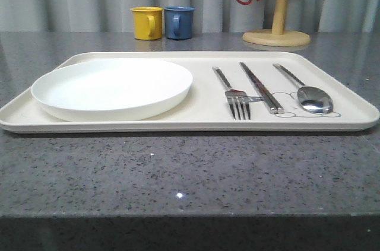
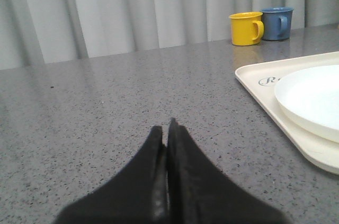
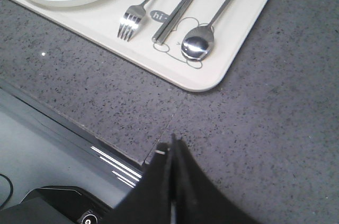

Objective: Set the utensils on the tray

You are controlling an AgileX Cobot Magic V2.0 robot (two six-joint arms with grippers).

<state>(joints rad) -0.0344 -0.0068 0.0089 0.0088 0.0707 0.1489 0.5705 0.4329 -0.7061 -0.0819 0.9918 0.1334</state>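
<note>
In the front view, the tray lies flat on the grey table and already carries everything: the plate on its left half, then the fork, the chopsticks and the spoon side by side on its right half. All three have their long axes running away from the robot, working ends nearest it. Judging by this, nothing is left to carry.

In the left wrist view, the left gripper has its fingers pressed together with nothing between them, low over bare table. The tray's rim lies ahead and off to that gripper's right, well apart, the plate on it.

In the right wrist view, the right gripper is likewise pressed together and empty, above the table's near edge. The spoon, chopsticks and fork lie ahead of it on the tray, handles pointing away. This arm is the nearer one to the cutlery.
</note>
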